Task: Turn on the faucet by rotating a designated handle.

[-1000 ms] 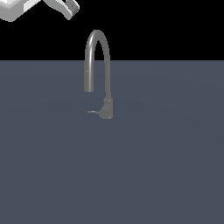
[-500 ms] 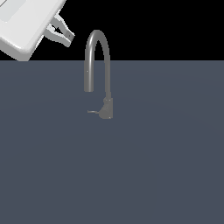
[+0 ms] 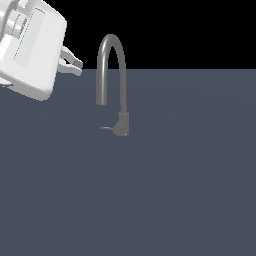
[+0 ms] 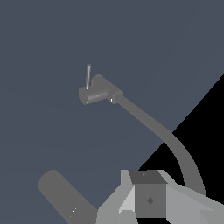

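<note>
Faucet (image 3: 111, 75) standing upright on the grey surface (image 3: 175, 190), handle (image 3: 106, 128) projecting toward the exterior view's left from its base, gripper (image 3: 75, 64) hovering apart, up-left of the spout, holding nothing, finger spacing impossible to judge.

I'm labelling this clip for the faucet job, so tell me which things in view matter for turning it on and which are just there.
Belongs to the job:
- faucet, arched spout on a blocky base
- handle, thin lever sticking out from the base
- gripper, up beside the spout, touching nothing

Just there:
- grey floor, nothing else lying on it
</note>
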`<state>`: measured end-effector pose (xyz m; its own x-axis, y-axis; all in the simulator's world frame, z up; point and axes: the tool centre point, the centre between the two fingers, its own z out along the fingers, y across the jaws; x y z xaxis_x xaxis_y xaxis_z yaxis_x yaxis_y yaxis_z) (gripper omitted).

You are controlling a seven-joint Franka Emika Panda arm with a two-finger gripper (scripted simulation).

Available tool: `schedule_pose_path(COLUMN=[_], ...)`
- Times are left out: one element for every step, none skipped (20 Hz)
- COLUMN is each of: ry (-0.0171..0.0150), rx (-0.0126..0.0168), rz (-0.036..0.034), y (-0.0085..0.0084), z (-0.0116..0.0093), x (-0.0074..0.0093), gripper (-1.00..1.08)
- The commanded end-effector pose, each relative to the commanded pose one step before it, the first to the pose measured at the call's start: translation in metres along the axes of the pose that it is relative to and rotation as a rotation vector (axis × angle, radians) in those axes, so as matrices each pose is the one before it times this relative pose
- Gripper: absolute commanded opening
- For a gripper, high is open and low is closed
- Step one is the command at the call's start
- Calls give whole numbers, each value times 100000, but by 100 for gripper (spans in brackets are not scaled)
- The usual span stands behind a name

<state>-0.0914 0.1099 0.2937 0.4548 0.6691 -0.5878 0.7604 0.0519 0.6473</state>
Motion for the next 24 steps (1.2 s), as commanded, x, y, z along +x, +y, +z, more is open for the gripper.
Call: schedule_pose_path(ry=[-255, -136, -137, -139, -141, -142, -144, -146, -148, -151, -153, -155, -157, -160, -162, -165, -168, -170, -173, -175, -178, -181, -183, -186], rx=[-4347, -1664, -1657, -1653, -1648, -1644, -1642, -1639, -1637, -1636, -1636, -1634, -1634, -1634, -1633, -1633, -1633, -1633, -1633, -1631, -1631, -1630, -1628, -1626], rz=[-4314, -1677, -1669, -1662, -1656, -1651, -1648, -1644, -1642, -1641, -1640, -1639, -1640, -1641, -1641, -1643, -1644, -1646, -1648, -1649, -1652, -1653, -1655, -1656], y=[-381, -151, -151, -150, -150, -149, -149, -149, -149, -149, -149, -150, -150, -150, -151, -151, -152, -153, -153, -154, -155, -156, -156, -157], z=[444, 179, 179, 178, 178, 178, 178, 178, 178, 178, 178, 179, 179, 179, 180, 181, 181, 181, 182, 183, 183, 184, 184, 185], x=[924, 355, 353, 351, 350, 349, 348, 347, 346, 346, 346, 345, 345, 345, 344, 344, 344, 344, 343, 343, 343, 342, 341, 341], gripper=[-100, -100, -100, -100, -100, -100, -100, -100, -100, -100, -100, -100, -100, -100, -100, -100, -100, -100, -100, -100, -100, -100, -100, -100])
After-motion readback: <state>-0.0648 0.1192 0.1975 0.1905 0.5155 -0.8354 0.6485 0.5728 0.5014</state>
